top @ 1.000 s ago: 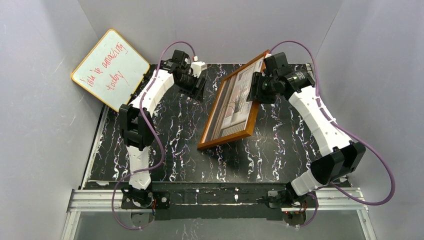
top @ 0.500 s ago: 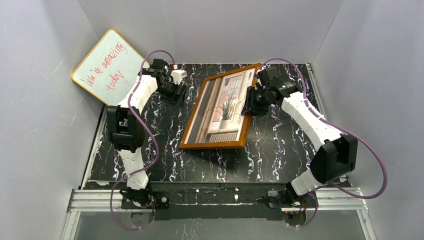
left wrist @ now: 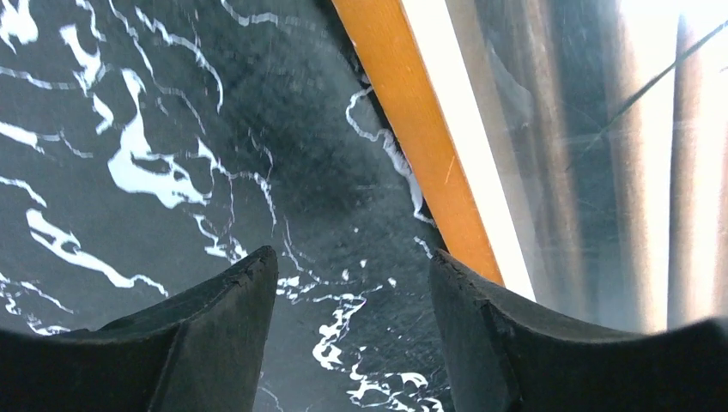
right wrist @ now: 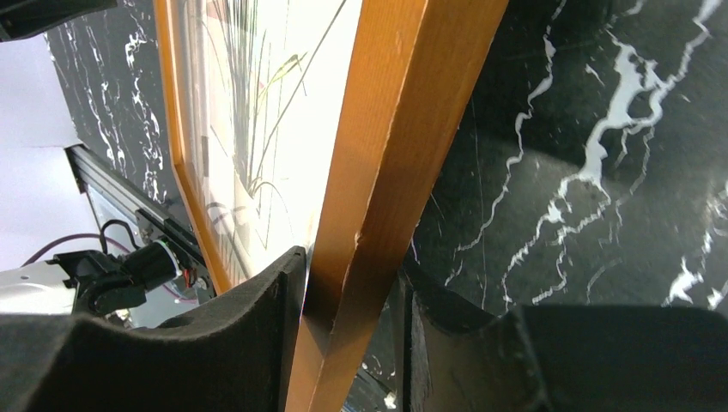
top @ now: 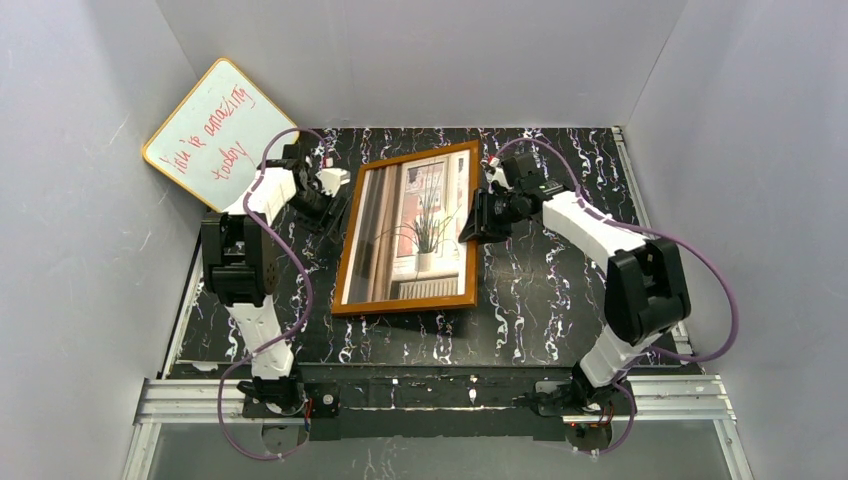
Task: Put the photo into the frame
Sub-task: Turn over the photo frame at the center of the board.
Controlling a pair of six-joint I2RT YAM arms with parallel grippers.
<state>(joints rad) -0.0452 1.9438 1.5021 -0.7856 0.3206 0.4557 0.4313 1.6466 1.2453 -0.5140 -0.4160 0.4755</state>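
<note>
Frame (right wrist: 395,172) right rail sits between the fingers (right wrist: 257,326) of the right claw (right wrist: 352,275), one pad on the glass side, the other on the back side, closed down to rail width and holding it; nothing else in the grip. From the top view the right claw (top: 470,225) takes the rail about halfway along its length, wrist coming in from the right side of the table (top: 540,300). Can't tell if that rail is fully down on the table or slightly raised. Photo (right wrist: 266,103) is inside the frame behind the pane, with white border, plant blades and bright window visible right next to the gripped rail. Top view: frame (top: 400,305) lies face up around the table's middle, long sides running from near edge to far edge, top right corner closer to the far edge, and the photo (top: 410,235) fills it, curtains on the left, window and plant on the right. Left claw (top: 335,205) is just beside the frame's left rail about halfway along its length. Wrist view: left claw (left wrist: 352,343) is spread wide and holds nothing, only black marbled table (left wrist: 172,129) between the fingers, the orange rail (left wrist: 421,146) close to the right-hand finger, the photo (left wrist: 601,172) beyond it under glare. Whiteboard (top: 215,135) with red writing leans on the wall past the table's far left corner, well apart from the frame.
</note>
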